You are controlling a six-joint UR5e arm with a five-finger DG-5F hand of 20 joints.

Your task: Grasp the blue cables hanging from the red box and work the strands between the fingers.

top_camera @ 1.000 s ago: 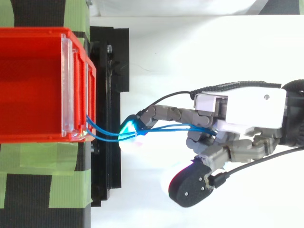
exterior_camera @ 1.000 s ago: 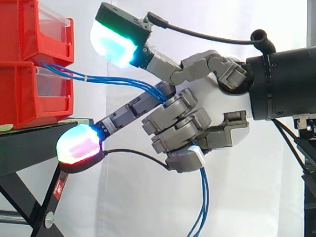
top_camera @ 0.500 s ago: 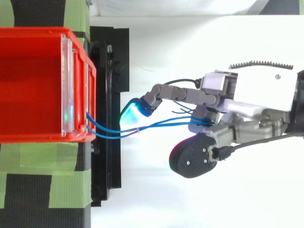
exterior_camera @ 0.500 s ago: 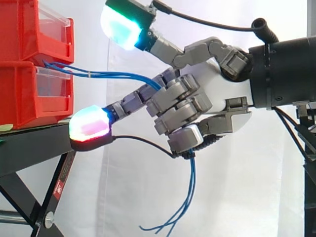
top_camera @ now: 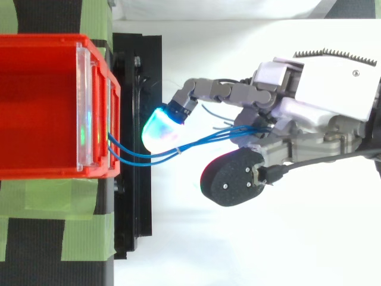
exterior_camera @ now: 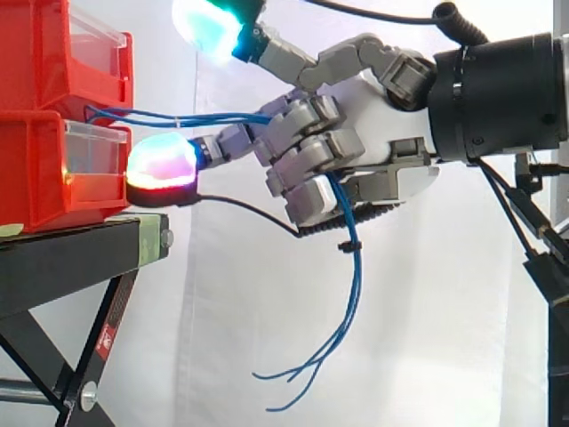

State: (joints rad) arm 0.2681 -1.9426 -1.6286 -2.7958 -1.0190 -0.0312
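Thin blue cables point(exterior_camera: 213, 117) point(top_camera: 196, 142) run level from the front of the stacked red bins point(exterior_camera: 53, 116) point(top_camera: 41, 107) into my hand point(exterior_camera: 373, 142) point(top_camera: 309, 107). My curled fingers point(exterior_camera: 307, 160) are closed round the strands. Below the hand the loose ends point(exterior_camera: 342, 311) hang down and fan out, bound by a small black tie. One finger stretches toward the bins with a glowing red-cyan pad point(exterior_camera: 162, 160). Another pad point(exterior_camera: 209, 22) glows green-cyan higher up.
The red bins rest on a black stand point(exterior_camera: 62, 258) point(top_camera: 134, 149) with slanted legs. Green tape strips point(top_camera: 53, 196) cross the surface beside the bins. A white curtain hangs behind.
My hand has risen and rolled upward, keeping the cables. The strands to the bins now run nearly level, and the free ends have slid out and hang higher with a tie showing.
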